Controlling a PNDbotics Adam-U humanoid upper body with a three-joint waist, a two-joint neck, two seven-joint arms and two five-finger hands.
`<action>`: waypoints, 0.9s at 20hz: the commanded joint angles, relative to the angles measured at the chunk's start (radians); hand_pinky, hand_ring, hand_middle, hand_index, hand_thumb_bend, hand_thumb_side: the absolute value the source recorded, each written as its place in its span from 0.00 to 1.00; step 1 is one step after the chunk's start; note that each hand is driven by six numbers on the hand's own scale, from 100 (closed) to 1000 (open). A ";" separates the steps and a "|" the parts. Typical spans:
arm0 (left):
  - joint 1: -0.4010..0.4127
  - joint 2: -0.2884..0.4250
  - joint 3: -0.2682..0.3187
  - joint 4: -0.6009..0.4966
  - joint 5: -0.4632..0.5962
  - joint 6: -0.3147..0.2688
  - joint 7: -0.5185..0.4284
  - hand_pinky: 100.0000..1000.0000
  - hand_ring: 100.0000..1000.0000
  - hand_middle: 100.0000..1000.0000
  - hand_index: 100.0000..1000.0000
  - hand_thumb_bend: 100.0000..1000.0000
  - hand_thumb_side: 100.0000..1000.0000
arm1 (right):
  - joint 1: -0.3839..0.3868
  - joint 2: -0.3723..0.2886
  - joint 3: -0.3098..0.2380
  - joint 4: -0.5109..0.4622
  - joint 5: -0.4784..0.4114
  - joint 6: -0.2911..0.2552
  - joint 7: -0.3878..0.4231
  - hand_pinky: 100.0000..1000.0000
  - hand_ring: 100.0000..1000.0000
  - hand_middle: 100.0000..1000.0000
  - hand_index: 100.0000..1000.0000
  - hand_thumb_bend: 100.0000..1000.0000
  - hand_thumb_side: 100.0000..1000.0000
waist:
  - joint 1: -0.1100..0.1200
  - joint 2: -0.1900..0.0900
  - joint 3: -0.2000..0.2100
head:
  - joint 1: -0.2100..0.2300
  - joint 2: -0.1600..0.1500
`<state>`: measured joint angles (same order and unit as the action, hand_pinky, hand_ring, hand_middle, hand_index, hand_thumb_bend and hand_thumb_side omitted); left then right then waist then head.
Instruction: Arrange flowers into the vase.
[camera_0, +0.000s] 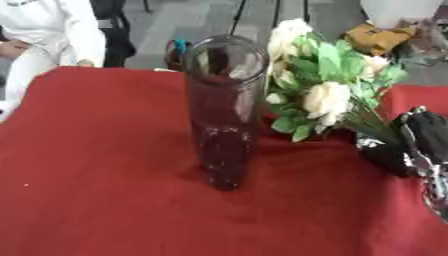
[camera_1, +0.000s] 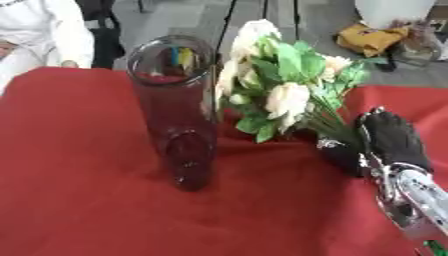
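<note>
Right eye view shows the right hand (camera_1: 385, 137) near the right edge of the red-covered surface (camera_1: 79, 200), its black fingers curled round the stems of a bunch of flowers (camera_1: 284, 80). The bunch has cream blooms and green leaves and tilts up and away from the hand toward the far edge, its heads just beside the rim of the vase (camera_1: 178, 110). The vase is a tall clear glass cylinder standing upright near the middle of the surface, with nothing in it. I cannot tell whether the leaves touch the glass. The silver wrist comes in from the lower right corner. The left hand shows in neither view.
</note>
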<state>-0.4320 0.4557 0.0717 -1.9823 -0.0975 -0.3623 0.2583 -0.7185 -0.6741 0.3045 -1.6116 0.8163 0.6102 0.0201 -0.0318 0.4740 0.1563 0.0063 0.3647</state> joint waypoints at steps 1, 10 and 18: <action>-0.008 0.017 0.001 -0.018 0.005 0.000 -0.005 0.81 0.91 0.88 0.89 0.00 1.00 | -0.004 -0.044 -0.024 -0.030 -0.024 0.004 -0.004 0.00 0.02 0.00 0.00 0.00 0.78 | 0.005 -0.028 -0.006 | 0.003 -0.008; -0.008 0.016 0.001 -0.018 0.004 0.001 -0.014 0.81 0.91 0.88 0.89 0.00 1.00 | 0.002 -0.049 -0.030 -0.057 -0.079 0.010 -0.008 0.10 0.37 0.17 0.04 0.00 0.76 | 0.009 -0.023 -0.012 | 0.004 -0.010; -0.009 0.016 0.000 -0.018 0.005 0.001 -0.017 0.81 0.91 0.88 0.89 0.00 1.00 | 0.000 -0.052 -0.039 -0.079 -0.149 0.021 -0.028 0.38 0.53 0.30 0.08 0.00 0.75 | 0.010 -0.020 -0.015 | 0.004 -0.014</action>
<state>-0.4320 0.4557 0.0715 -1.9823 -0.0975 -0.3609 0.2464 -0.7045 -0.6856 0.2870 -1.6637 0.6841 0.6279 0.0016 -0.0251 0.4746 0.1433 0.0079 0.3632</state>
